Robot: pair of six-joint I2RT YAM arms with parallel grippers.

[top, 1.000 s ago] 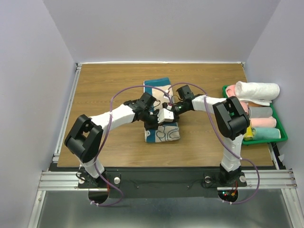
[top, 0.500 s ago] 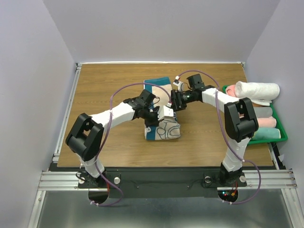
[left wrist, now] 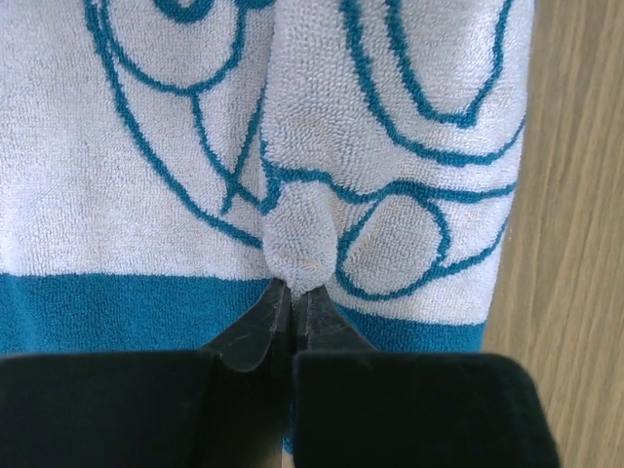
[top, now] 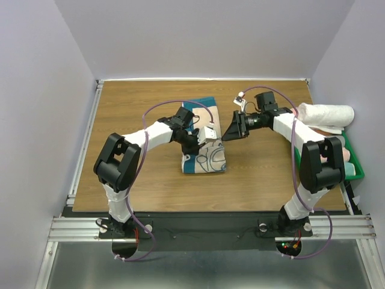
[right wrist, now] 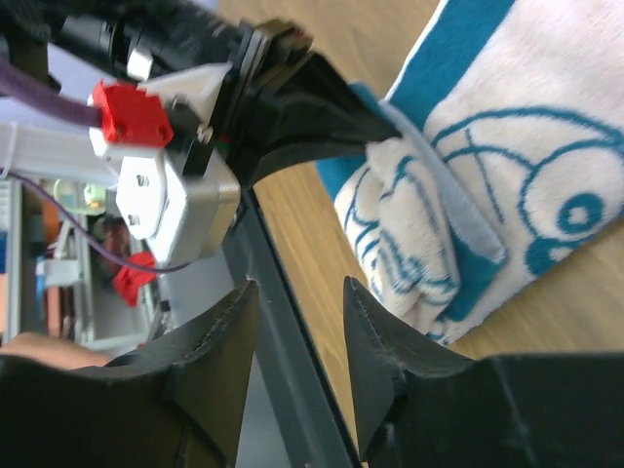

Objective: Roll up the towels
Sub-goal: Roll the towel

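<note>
1. Terry towel (top: 204,161) lies partly folded near the middle of the bench (top: 129,108). Its cream side is up, with teal line drawing across it and a teal band along one edge.
2. Left claw (left wrist: 292,294) is closed on a small pleat of the cream cloth. Its tips are pinched together just above the teal band, and the pleat stands up in a narrow ridge.
3. Right claw (right wrist: 297,317) hangs just off the middle of the towel's right edge without touching it. Its jaws are parted and nothing is between them.
4. Handling, as a judgement: the cloth looks light, soft and quite limp. A pinch will probably lift only the spot it holds while the rest sags and drags.
5. The looped pile should grip well in the tips, so slipping seems unlikely. The layers may cling to each other and bunch.
6. Best hold is likely along one short end, with a claw near each corner. That keeps the edge straight as it turns over, whereas a single mid-width pinch would gather the towel into a ridge.
7. A green tray (top: 356,170) at the bench's right edge holds rolled cloths (top: 328,113), well apart from the towel.
</note>
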